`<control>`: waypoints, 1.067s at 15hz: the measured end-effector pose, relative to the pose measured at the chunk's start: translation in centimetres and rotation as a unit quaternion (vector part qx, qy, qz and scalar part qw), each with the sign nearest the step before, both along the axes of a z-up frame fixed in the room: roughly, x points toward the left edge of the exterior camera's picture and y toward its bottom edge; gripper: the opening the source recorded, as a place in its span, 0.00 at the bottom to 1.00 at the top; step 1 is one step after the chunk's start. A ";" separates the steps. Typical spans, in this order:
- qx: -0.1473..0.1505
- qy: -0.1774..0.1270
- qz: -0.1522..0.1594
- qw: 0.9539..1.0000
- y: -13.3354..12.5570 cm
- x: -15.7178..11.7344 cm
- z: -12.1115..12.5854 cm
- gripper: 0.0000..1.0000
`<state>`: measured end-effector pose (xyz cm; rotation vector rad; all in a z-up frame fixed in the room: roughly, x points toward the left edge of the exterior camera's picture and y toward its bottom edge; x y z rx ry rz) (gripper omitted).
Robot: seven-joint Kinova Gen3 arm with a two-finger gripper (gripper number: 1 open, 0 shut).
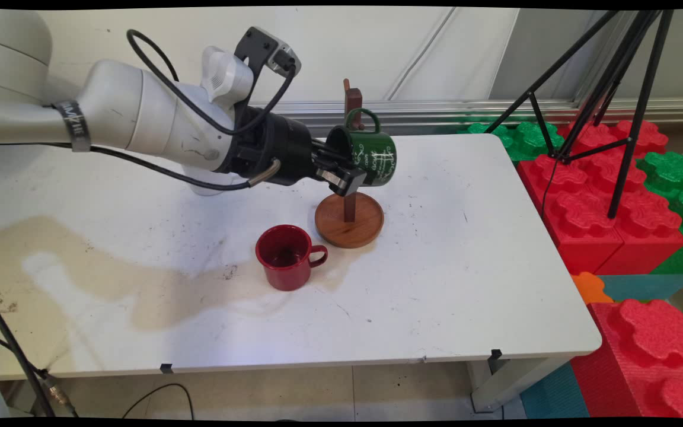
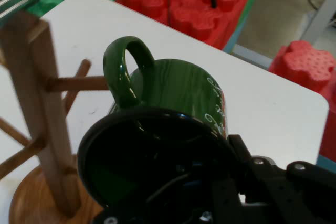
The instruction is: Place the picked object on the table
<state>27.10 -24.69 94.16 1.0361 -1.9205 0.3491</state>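
Observation:
My gripper [image 1: 341, 169] is shut on the rim of a green mug [image 1: 371, 155] with white lettering, one finger inside the mug and one outside. The mug lies on its side in the air, mouth toward my hand, handle [image 2: 126, 72] up. In the hand view the green mug [image 2: 184, 93] fills the middle, and its handle is close to a peg [image 2: 73, 83] of the wooden mug tree [image 2: 39, 108]. The mug tree [image 1: 350, 213] stands on a round wooden base, right behind the mug. A red mug [image 1: 287, 256] stands upright on the table in front of the tree.
The white table [image 1: 466, 284] has a large tan shadow on its left half. Red and green foam blocks [image 1: 602, 196] and a black tripod [image 1: 614, 89] stand to the right of the table. Cables hang at the near left corner.

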 end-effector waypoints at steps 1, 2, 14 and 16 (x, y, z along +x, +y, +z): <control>-0.004 -0.001 -0.006 1.000 0.1 0.0 0.1 0.00; -0.009 -0.002 -0.015 1.000 0.3 -0.1 0.3 0.00; -0.027 -0.051 -0.111 0.992 3.0 1.0 0.5 0.00; -0.033 -0.074 -0.122 0.989 3.5 2.7 0.7 0.00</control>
